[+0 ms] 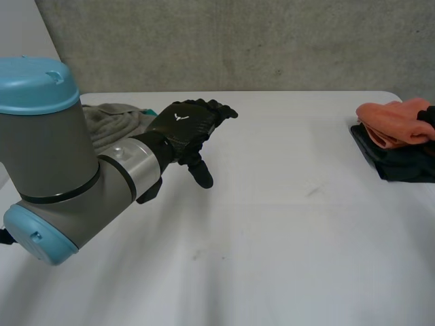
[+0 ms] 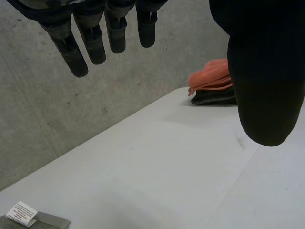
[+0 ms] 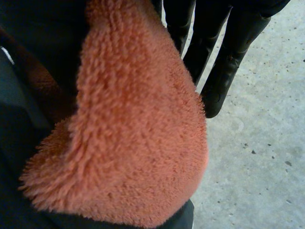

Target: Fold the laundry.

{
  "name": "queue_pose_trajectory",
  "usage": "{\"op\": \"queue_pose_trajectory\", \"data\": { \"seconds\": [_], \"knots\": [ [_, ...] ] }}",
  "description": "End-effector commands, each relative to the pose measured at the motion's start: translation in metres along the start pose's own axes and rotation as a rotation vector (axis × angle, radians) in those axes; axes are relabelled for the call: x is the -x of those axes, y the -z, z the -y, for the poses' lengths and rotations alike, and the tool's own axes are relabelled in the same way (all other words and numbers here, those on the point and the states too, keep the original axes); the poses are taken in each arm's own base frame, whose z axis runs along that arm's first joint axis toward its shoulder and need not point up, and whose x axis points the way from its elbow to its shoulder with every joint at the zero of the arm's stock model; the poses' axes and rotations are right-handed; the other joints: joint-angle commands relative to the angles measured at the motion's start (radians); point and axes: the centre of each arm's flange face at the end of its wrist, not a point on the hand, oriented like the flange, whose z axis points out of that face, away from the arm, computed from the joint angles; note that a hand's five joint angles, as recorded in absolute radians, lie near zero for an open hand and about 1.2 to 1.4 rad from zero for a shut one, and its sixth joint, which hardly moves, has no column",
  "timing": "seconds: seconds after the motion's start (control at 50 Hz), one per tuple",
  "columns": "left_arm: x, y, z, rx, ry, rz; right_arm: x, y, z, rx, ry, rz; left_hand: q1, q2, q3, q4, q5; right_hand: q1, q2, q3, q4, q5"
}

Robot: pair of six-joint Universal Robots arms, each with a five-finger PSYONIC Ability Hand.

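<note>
My left hand (image 1: 183, 129) hovers open over the white table (image 1: 285, 231), fingers spread and thumb (image 2: 264, 86) apart, holding nothing. Just behind it at the table's far left lies a crumpled grey-green garment (image 1: 112, 122), whose edge with a white label (image 2: 21, 212) shows below the fingers in the left wrist view. At the far right an orange fluffy towel (image 1: 394, 121) sits on a dark folded cloth (image 1: 401, 163). My right hand (image 1: 429, 117) is at that pile. In its wrist view the orange towel (image 3: 133, 143) is pinched against its fingers (image 3: 224, 71).
A grey concrete wall (image 1: 238, 41) runs behind the table's far edge. The orange towel (image 2: 209, 76) and the dark cloth (image 2: 214, 98) sit near the table's right edge. My left arm's big grey joint with its blue cap (image 1: 41, 156) is in the near left.
</note>
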Motion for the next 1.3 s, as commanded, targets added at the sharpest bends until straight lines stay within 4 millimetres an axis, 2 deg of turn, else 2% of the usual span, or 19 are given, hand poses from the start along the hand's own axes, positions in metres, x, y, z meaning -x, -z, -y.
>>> {"op": "queue_pose_trajectory", "data": {
  "seconds": [0.02,0.12,0.16,0.18,0.38,0.56,0.62,0.7,0.72,0.8,0.86,0.94,1.0,1.02,1.08,1.1,1.12,1.18,1.3],
  "knots": [
    [-0.001,0.000,0.000,-0.001,0.000,-0.003,-0.012,0.008,0.012,0.003,0.013,-0.003,-0.010,-0.030,-0.036,-0.030,-0.049,0.507,0.231,0.234,0.204,0.289],
    [-0.001,0.000,-0.001,0.001,0.000,-0.005,-0.009,0.011,0.016,0.031,-0.023,-0.008,-0.010,-0.030,-0.036,-0.030,-0.049,0.507,0.231,0.234,0.204,0.289],
    [-0.001,0.000,0.000,-0.001,-0.001,-0.003,-0.006,0.013,0.018,0.052,-0.051,-0.011,-0.010,-0.030,-0.036,-0.030,-0.049,0.044,-0.232,-0.228,-0.259,-0.174],
    [-0.001,-0.001,-0.001,0.001,0.000,-0.004,-0.005,0.016,0.020,0.080,-0.074,-0.018,-0.010,-0.030,-0.036,-0.030,-0.049,-0.715,-0.990,-0.987,-1.017,-0.932],
    [-0.001,0.000,0.000,0.001,0.000,-0.004,-0.039,0.060,0.056,0.372,0.037,-0.191,-0.010,-0.030,-0.036,-0.030,-0.049,-0.715,-0.990,-0.987,-1.017,-0.932],
    [-0.001,0.002,0.002,-0.006,-0.002,-0.003,-0.094,0.107,0.058,0.908,0.594,-0.482,-0.010,-0.030,-0.036,-0.030,-0.049,-0.715,-0.990,-0.987,-1.017,-0.932],
    [-0.001,0.002,0.003,-0.008,-0.002,-0.001,-0.104,0.102,0.069,0.888,0.627,-0.549,-0.010,-0.030,-0.036,-0.030,-0.049,-0.715,-0.990,-0.987,-1.017,-0.932],
    [0.000,0.003,0.006,-0.015,-0.002,0.001,-0.104,0.071,0.117,0.647,0.556,-0.638,-0.010,-0.030,-0.036,-0.030,-0.049,-0.715,-0.990,-0.987,-1.017,-0.932],
    [0.000,0.004,0.007,-0.020,-0.003,0.002,-0.096,0.054,0.149,0.519,0.513,-0.658,-0.010,-0.030,-0.036,-0.030,-0.049,-0.715,-0.990,-0.987,-1.017,-0.932],
    [0.002,0.007,0.014,-0.040,-0.007,0.011,-0.062,0.026,0.207,0.274,0.365,-0.642,-0.010,-0.030,-0.036,-0.030,-0.049,-0.715,-0.990,-0.987,-1.017,-0.932],
    [0.005,0.009,0.020,-0.063,-0.013,0.023,-0.027,0.013,0.228,0.164,0.259,-0.570,-0.010,-0.030,-0.036,-0.030,-0.049,-0.715,-0.990,-0.987,-1.017,-0.932],
    [0.019,0.011,0.024,-0.092,-0.019,0.080,0.063,0.000,0.267,0.019,0.094,-0.354,-0.010,-0.030,-0.036,-0.030,-0.049,-0.715,-0.990,-0.987,-1.017,-0.932],
    [0.041,0.012,0.030,-0.140,-0.038,0.169,0.110,0.005,0.269,0.017,0.035,-0.234,-0.010,-0.030,-0.036,-0.030,-0.049,-0.715,-0.990,-0.987,-1.017,-0.932],
    [0.047,0.012,0.032,-0.156,-0.042,0.194,0.142,0.009,0.268,0.026,0.003,-0.151,-0.010,-0.030,-0.036,-0.030,-0.049,-0.715,-0.990,-0.987,-1.017,-0.932],
    [0.078,0.011,0.037,-0.211,-0.049,0.291,0.189,0.019,0.269,0.038,-0.051,-0.020,-0.010,-0.030,-0.036,-0.030,-0.049,-0.715,-0.990,-0.987,-1.017,-0.932],
    [0.087,0.011,0.036,-0.215,-0.052,0.315,0.220,0.026,0.270,0.049,-0.083,0.070,-0.010,-0.030,-0.036,-0.030,-0.049,-0.715,-0.990,-0.987,-1.017,-0.932],
    [0.110,0.011,0.033,-0.216,-0.054,0.369,0.234,0.030,0.272,0.050,-0.094,0.114,-0.010,-0.029,-0.035,-0.029,-0.048,-0.715,-0.990,-0.987,-1.017,-0.932],
    [0.137,0.010,0.028,-0.211,-0.056,0.430,0.270,0.044,0.273,0.072,-0.106,0.210,-0.010,-0.029,-0.035,-0.029,-0.048,-0.715,-0.990,-0.987,-1.017,-0.932],
    [0.221,-0.008,-0.030,-0.057,-0.089,0.585,0.288,0.061,0.258,0.150,-0.053,0.269,-0.007,-0.026,-0.032,-0.026,-0.045,-0.715,-0.990,-0.987,-1.017,-0.932]
  ]
}}
